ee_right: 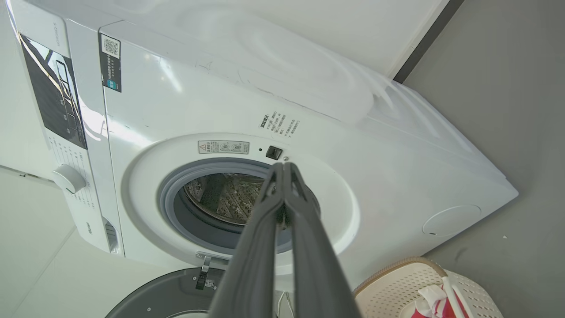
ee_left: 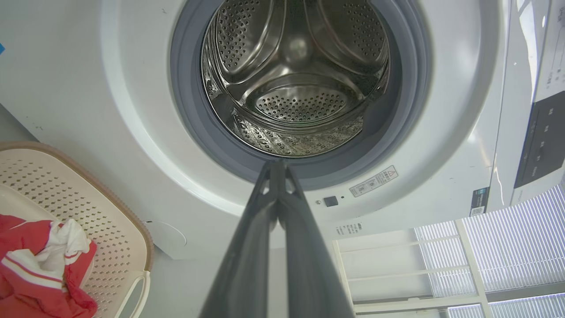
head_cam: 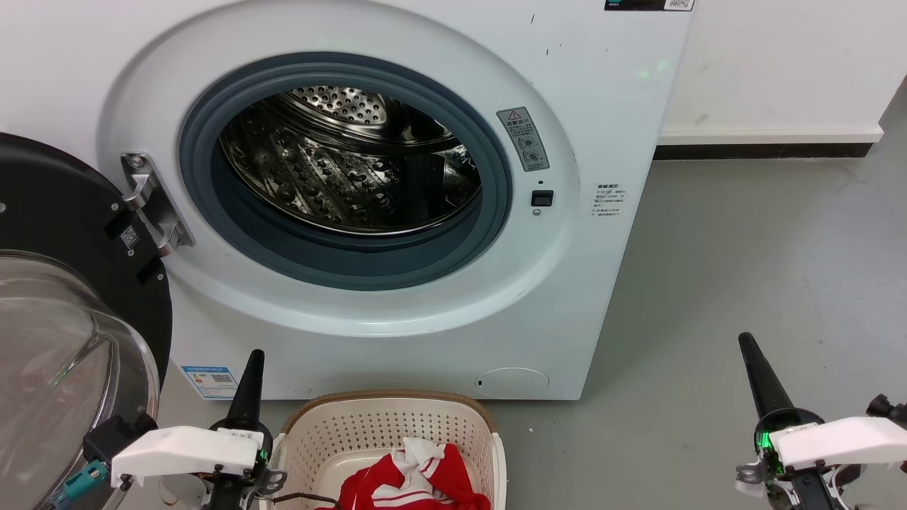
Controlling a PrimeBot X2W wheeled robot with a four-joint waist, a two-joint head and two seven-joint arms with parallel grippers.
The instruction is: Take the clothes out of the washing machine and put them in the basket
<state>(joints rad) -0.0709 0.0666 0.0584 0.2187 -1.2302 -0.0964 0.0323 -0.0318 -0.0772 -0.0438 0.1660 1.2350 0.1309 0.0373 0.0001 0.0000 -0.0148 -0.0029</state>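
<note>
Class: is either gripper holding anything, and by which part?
Nothing: left gripper and right gripper are shut, empty; red striped fabric clothes lie in the cream perforated plastic basket.

This is a laundry corner in a plain, bare room; whether it belongs to a home or a test space cannot be told. A white front-loading washing machine (head_cam: 602, 106) stands on a smooth grey floor (head_cam: 744, 269) against a white wall (head_cam: 779, 64) with a dark skirting strip (head_cam: 762, 151). A cream laundry basket (head_cam: 382, 425) holding red clothes (head_cam: 418, 482) sits on the floor just before the machine's front. Slatted window blinds (ee_left: 516, 238) show in the left wrist view
</note>
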